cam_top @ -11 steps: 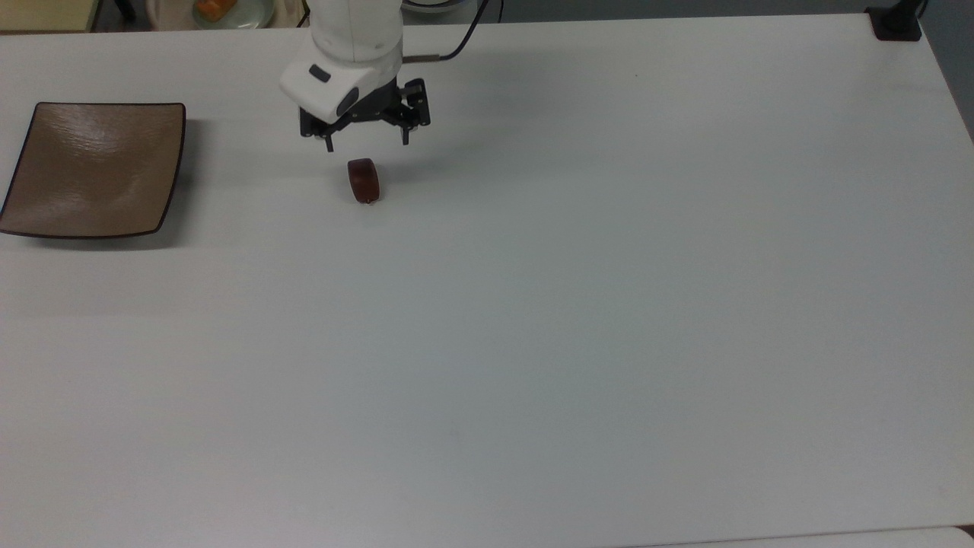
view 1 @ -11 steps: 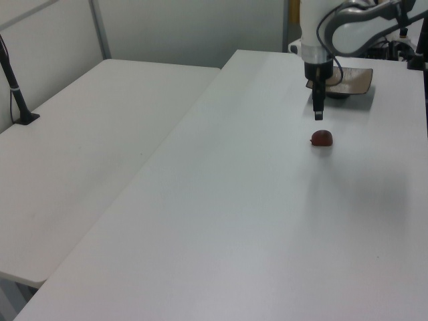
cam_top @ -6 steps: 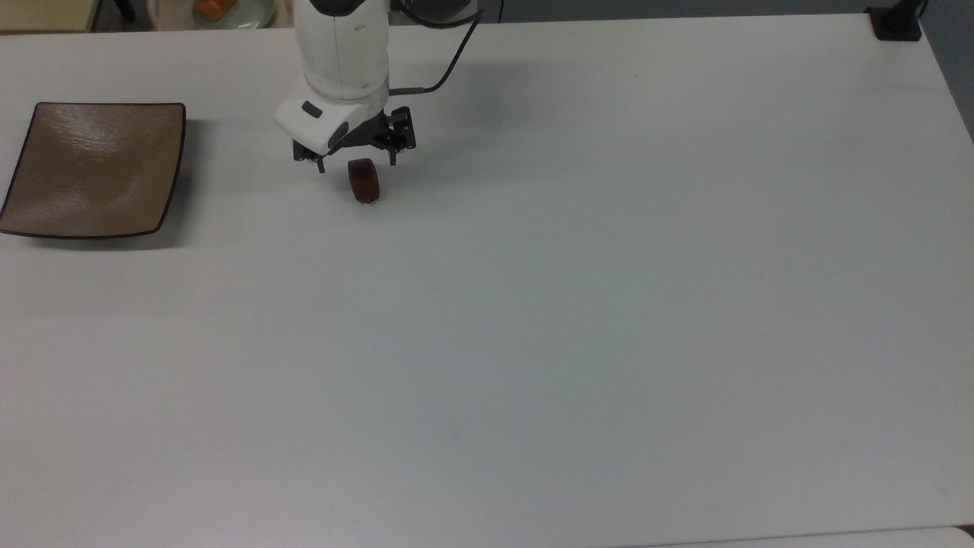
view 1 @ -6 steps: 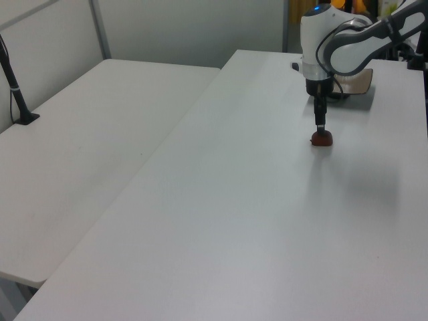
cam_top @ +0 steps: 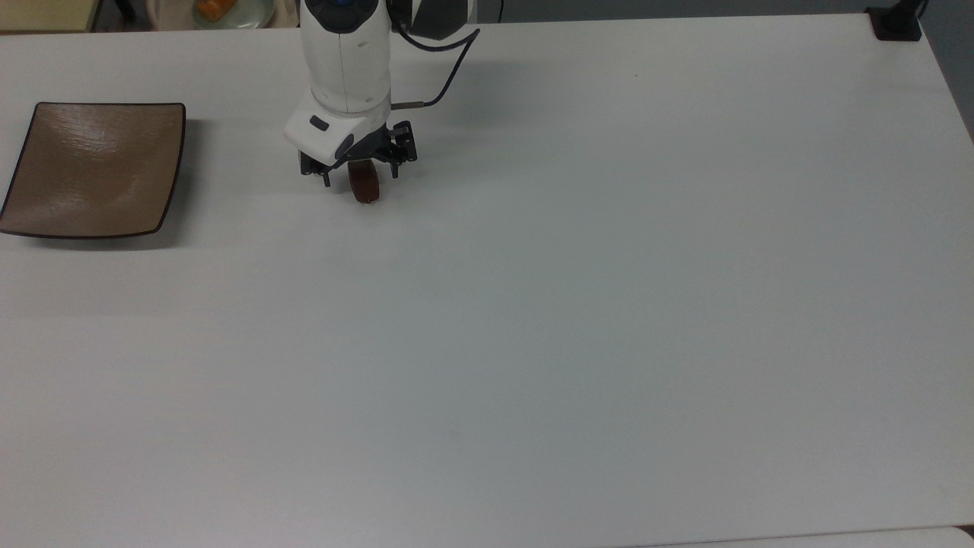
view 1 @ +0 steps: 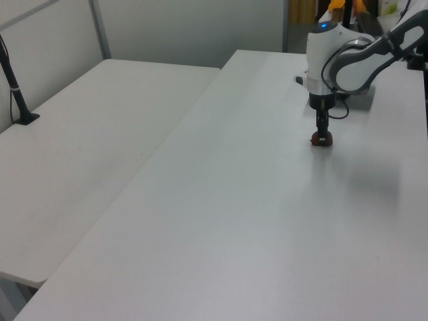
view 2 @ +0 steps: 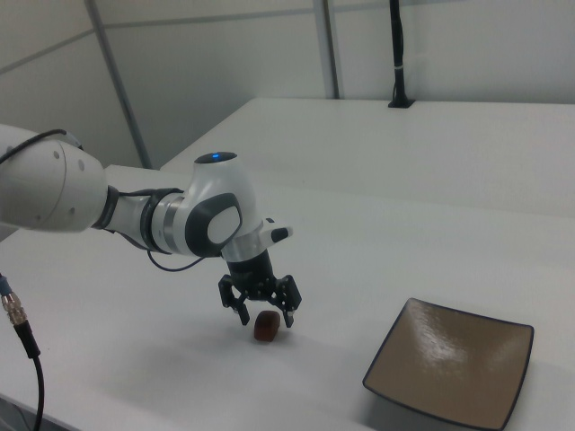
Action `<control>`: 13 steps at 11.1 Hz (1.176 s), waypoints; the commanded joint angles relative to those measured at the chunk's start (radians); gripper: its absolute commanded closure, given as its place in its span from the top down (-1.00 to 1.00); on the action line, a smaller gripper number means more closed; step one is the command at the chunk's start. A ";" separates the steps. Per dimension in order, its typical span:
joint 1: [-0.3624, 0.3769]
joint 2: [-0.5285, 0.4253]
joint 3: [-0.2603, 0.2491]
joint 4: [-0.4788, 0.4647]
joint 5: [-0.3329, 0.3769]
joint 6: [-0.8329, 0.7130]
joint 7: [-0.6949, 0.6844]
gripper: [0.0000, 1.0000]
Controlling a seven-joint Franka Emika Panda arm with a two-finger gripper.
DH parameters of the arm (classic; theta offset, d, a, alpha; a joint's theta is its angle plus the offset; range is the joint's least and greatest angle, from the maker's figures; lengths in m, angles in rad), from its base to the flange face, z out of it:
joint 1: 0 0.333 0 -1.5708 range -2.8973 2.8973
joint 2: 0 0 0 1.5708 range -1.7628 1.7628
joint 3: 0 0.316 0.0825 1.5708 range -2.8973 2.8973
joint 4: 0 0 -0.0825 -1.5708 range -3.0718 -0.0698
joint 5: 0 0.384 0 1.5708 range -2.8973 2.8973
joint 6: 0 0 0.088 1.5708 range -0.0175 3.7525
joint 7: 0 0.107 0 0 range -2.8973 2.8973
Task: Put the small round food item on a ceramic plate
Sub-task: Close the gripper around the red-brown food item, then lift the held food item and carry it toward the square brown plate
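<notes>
White table [cam_top: 578, 304] bears ceramic plate [cam_top: 95, 169]; grey wall [view 1: 194, 30] behind.

Text: none legible.
Labels, brands: none legible.
Numbers, signs: none legible on any surface in view.

White rounded arm [view 2: 54, 193], grey joints, black cable [cam_top: 449, 68], blue light [view 2: 216, 157]
</notes>
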 commanded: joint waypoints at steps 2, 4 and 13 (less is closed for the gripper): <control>-0.006 -0.018 -0.002 -0.055 -0.007 0.066 -0.040 0.56; -0.010 -0.020 -0.002 -0.054 0.002 0.061 -0.046 -0.03; -0.012 -0.124 -0.002 0.188 0.065 -0.285 -0.058 -0.50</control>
